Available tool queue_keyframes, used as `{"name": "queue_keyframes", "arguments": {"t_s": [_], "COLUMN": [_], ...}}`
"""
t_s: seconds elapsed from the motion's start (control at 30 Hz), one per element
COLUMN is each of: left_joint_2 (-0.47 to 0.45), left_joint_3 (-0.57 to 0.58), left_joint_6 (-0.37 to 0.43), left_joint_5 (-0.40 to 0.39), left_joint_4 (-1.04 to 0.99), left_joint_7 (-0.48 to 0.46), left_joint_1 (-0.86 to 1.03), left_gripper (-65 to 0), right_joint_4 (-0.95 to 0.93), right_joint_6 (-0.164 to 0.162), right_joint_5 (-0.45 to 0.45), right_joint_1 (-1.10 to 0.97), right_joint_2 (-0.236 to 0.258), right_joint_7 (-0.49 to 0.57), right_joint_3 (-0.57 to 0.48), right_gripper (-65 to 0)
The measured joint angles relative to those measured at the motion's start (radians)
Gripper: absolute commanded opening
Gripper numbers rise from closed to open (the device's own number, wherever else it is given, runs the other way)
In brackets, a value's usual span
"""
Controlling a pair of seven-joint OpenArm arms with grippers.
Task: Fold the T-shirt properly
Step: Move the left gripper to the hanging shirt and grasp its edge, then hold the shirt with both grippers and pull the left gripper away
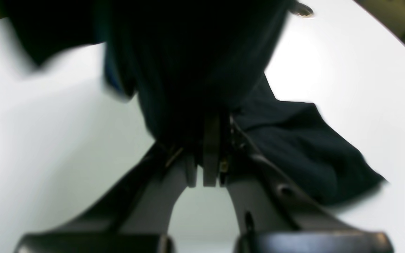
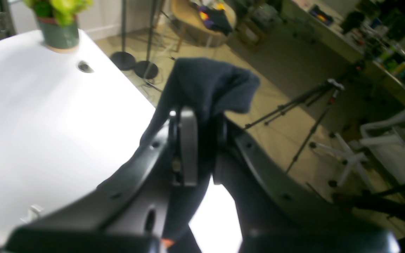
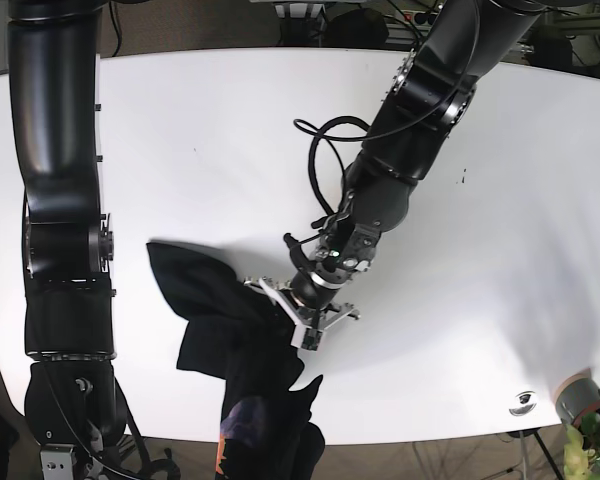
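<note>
I have the tabletop (image 3: 230, 120) white and bare over most of its span; the only work is at the near edge, so I judge the fold barely begun. The shirt (image 3: 220, 320) is strung, dark and crumpled, between my two raised claws, its near end held up high beyond the near edge; no flat panel, no clean crease, no sleeve laid out that I can make out; nothing I would call a finished fold.

My left arm reaches down from the far side, and its claw (image 3: 310, 322) is at the shirt's right side; in the left wrist view the left claw (image 1: 202, 168) is clenched on a bunch of the shirt (image 1: 195, 70), cloth rising dark from between the jaws while another flap trails to the right on the tabletop (image 1: 47, 140).

My right arm stands at the base view's left; its claw I cannot pick out there. In the right wrist view the right claw (image 2: 199, 147) grasps the shirt (image 2: 209, 84) too, a fold of it pinched between the pads and held beyond the tabletop (image 2: 47, 116) edge, over the floor.

What is left, as I judge it: spreading the shirt flat, then every fold.
</note>
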Motion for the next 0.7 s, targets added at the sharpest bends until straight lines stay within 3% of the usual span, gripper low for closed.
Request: {"name": "queue_keyframes", "arguments": {"t_s": [0.1, 0.37, 0.7], "left_joint_2": [-0.062, -0.217, -0.340], "left_joint_3": [-0.030, -0.122, -0.242], "left_joint_6": [0.003, 0.000, -0.007], "left_joint_5": [0.001, 0.000, -0.004], "left_joint_4": [0.125, 0.409, 0.620], "left_joint_7": [0.085, 0.164, 0.178], "left_joint_1": [0.043, 0.232, 0.428], "left_gripper": [-65.0, -65.0, -65.0], "right_joint_4": [0.000, 0.001, 0.001], "right_joint_6": [-0.002, 0.000, 0.003], "right_joint_5": [-0.001, 0.002, 0.005], "right_joint_1": [0.000, 0.000, -0.002], "right_joint_2": [0.004, 0.021, 0.024], "right_joint_7": [0.000, -0.001, 0.000], "right_joint_3": [0.001, 0.001, 0.000], "right_gripper": [-63.1, -63.1, -63.1]}}
